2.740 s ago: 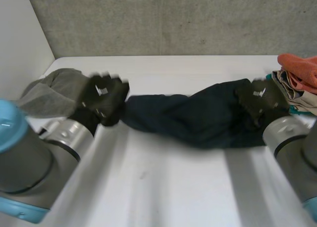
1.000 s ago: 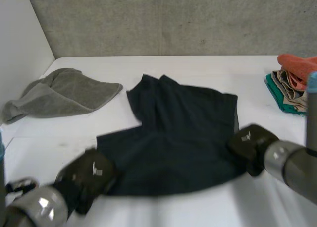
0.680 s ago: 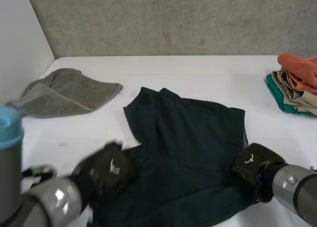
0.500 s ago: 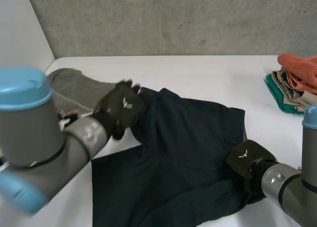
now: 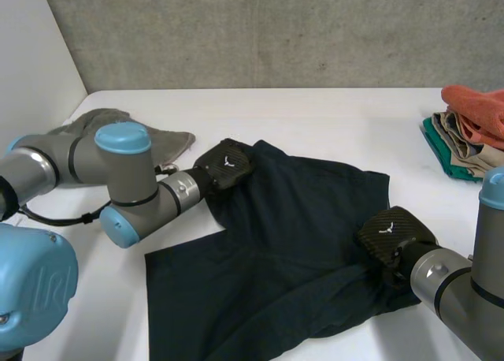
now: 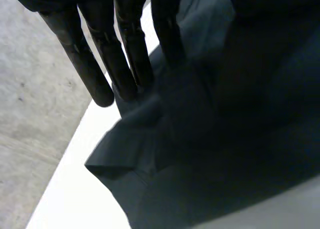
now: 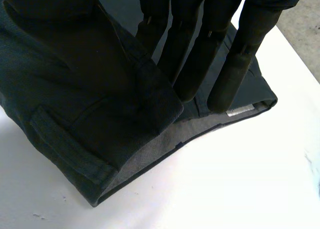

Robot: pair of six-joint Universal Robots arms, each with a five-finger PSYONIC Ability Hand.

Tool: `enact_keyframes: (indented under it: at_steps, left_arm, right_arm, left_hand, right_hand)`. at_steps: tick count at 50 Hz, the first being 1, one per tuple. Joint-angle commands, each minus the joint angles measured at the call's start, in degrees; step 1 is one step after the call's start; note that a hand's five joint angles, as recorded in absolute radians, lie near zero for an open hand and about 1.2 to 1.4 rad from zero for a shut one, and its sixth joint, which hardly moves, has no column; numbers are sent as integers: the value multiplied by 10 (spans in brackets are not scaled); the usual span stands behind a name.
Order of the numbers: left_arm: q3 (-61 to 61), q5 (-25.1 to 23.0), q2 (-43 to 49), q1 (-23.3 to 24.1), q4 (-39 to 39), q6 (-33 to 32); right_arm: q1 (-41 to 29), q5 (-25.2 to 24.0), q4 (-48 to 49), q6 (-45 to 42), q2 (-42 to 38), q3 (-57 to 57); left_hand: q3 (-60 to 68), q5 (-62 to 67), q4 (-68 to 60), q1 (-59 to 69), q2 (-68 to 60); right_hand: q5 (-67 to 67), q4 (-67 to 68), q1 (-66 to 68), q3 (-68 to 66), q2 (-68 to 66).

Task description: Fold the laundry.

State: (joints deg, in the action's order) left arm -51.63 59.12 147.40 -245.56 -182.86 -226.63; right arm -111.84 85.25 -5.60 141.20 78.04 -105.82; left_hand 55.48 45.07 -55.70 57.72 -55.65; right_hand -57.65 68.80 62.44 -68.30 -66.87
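The dark garment (image 5: pixel 291 219) is spread, not yet folded, clamped in the right hand (image 5: pixel 390 233), fingers of the left hand (image 5: pixel 226 164) held straight, apart.

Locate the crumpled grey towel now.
In the head view, the crumpled grey towel lies at the white table's far left, partly behind the left arm, beside the dark navy garment.

Counts: 1 dark navy garment (image 5: pixel 291 235). 1 grey towel (image 5: pixel 169 140). 1 stack of folded clothes (image 5: pixel 471 140), three colours showing in it: orange, beige, teal. 2 black hands: left hand (image 5: pixel 226 165), right hand (image 5: pixel 391 233). 2 arms. 1 white bench (image 5: pixel 315 117).
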Motion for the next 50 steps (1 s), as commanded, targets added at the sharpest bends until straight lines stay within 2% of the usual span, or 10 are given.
enact_keyframes:
  at_steps: [1,4,12,21,27,31,32,33,40,50]
  left_arm:
    - [-3,67,-9,10,6,7]
    - [-21,133,-54,11,1,24]
    - [-123,211,-137,11,1,39]
    - [-206,317,-168,5,30,36]
    - [-211,322,-166,3,39,40]
    - [-201,326,-163,3,39,39]
    - [-197,328,-164,4,39,40]
    - [-194,328,-166,6,39,41]
    - [-218,331,-262,5,40,83]
    - [-392,322,-457,20,91,300]
  right_arm:
    - [3,1,6,0,1,1]
    - [0,1,8,0,1,1]
    - [-5,1,9,13,1,3]
    - [-5,-4,6,80,1,23]
    - [-10,-4,8,90,-1,24]
    - [-27,-4,9,101,-9,30]
    - [-29,-4,9,106,-10,32]
    - [-29,-4,9,111,-11,34]
    - [-23,-4,30,193,-20,54]
    - [-13,-4,51,272,-55,88]
  left_hand:
    - [245,249,-243,223,-243]
    - [245,249,-243,223,-243]
    - [245,249,-243,223,-243]
    - [245,249,-243,223,-243]
    - [245,249,-243,223,-243]
    - [-157,-153,160,-180,159]
    - [-306,-302,309,-329,308]
    - [-361,-357,363,-384,363]
    - [-370,-366,373,-393,372]
    - [-353,-349,356,-376,355]
  right_hand:
    - [-124,112,176,-117,-131]
    - [-124,112,176,-117,-131]
    - [-124,112,176,-117,-131]
    - [-124,112,176,-117,-131]
    - [-124,112,176,-117,-131]
    - [-124,112,176,-117,-131]
    - [-124,112,176,-117,-131]
    - [-124,112,176,-117,-131]
    - [-124,112,176,-117,-131]
    - [-124,112,176,-117,-131]
